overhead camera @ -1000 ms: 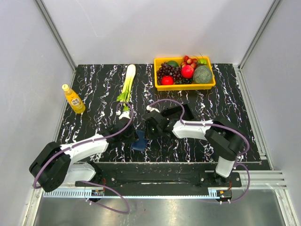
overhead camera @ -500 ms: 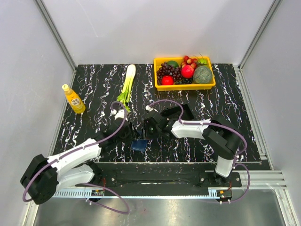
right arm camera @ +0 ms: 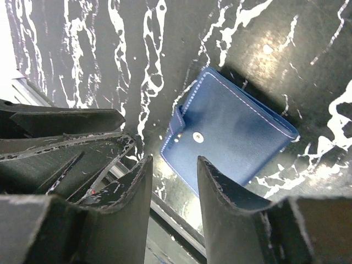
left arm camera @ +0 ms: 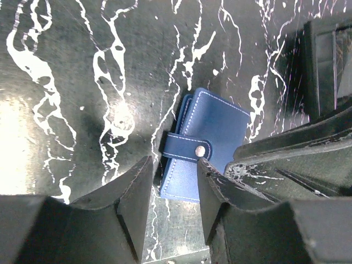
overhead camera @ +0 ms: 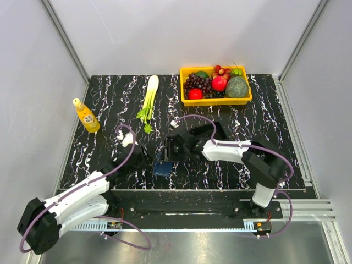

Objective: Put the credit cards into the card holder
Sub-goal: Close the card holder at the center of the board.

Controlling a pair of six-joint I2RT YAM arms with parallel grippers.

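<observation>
The card holder (overhead camera: 163, 168) is a small navy wallet lying folded on the marbled table, its snap strap fastened, near the front edge; it also shows as the card holder (left arm camera: 209, 144) and the card holder (right arm camera: 234, 129). My left gripper (overhead camera: 144, 160) hovers just left of it, open, nothing between its fingers (left arm camera: 135, 192). My right gripper (overhead camera: 168, 152) hangs just behind it, also open and empty. In the left wrist view my left gripper (left arm camera: 175, 168) has the wallet's near edge just past its tips. My right gripper (right arm camera: 173, 168) stands above the wallet's corner. No credit cards are in view.
A black open tray (overhead camera: 215, 131) sits behind the right arm, also seen as the tray (left arm camera: 324, 60). A yellow basket of fruit (overhead camera: 245, 99) is at the back, a bunch of celery at back centre, a yellow bottle (overhead camera: 86, 116) at left. The table's front edge (right arm camera: 181, 220) is close by.
Both grippers have opened and let go of the card holder, which now lies on the table. The left arm has drawn back toward the near left.
</observation>
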